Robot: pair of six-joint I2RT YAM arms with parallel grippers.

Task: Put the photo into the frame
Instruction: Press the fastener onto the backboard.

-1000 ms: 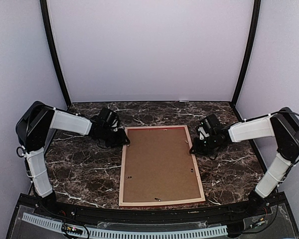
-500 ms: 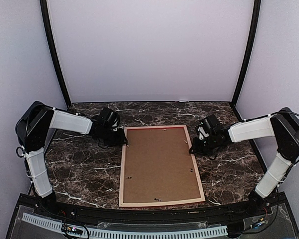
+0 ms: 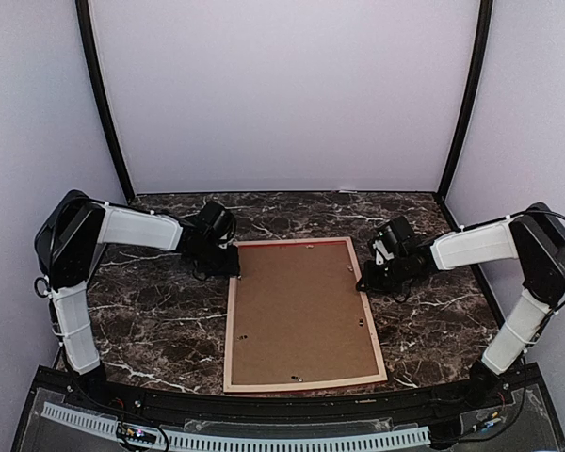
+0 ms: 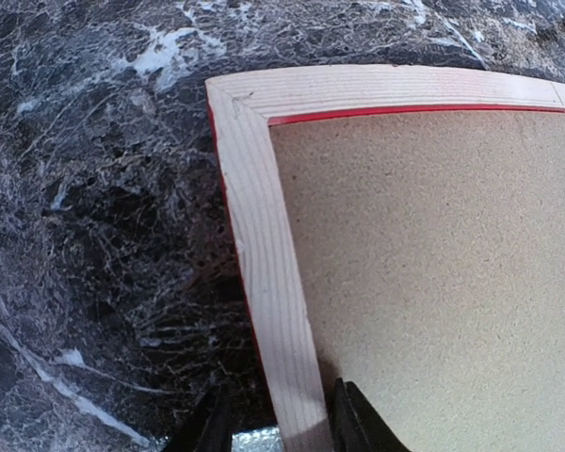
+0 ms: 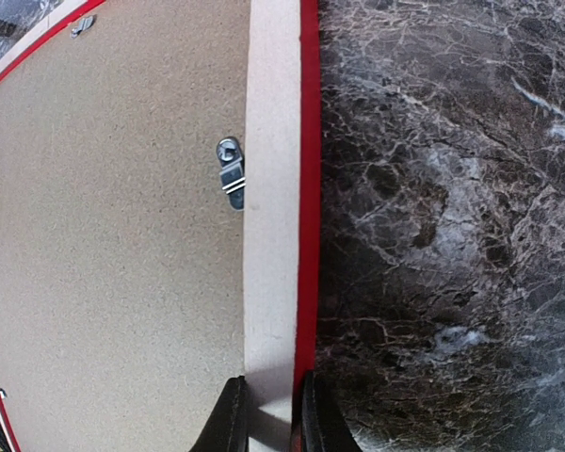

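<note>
The frame (image 3: 231,330) lies face down on the marble table, its pale wood back up and a red edge showing. A brown backing board (image 3: 301,311) fills it. The photo is hidden from every view. My left gripper (image 3: 232,266) is at the frame's far left corner. In the left wrist view its jaws (image 4: 281,428) straddle the left rail (image 4: 264,245), the inner finger on the rail's inner edge and the outer finger standing off it with a gap. My right gripper (image 3: 364,281) is shut on the right rail (image 5: 273,188), its fingers (image 5: 268,419) pressed to both sides.
A small metal turn clip (image 5: 231,172) sits on the backing board by the right rail. More small clips dot the board's edges (image 3: 297,379). Dark marble table (image 3: 151,320) surrounds the frame; pale walls and black posts close in the back and sides.
My left arm has shifted slightly right and toward the back, along the frame's left rail near its far corner. The frame and right arm stay almost still.
</note>
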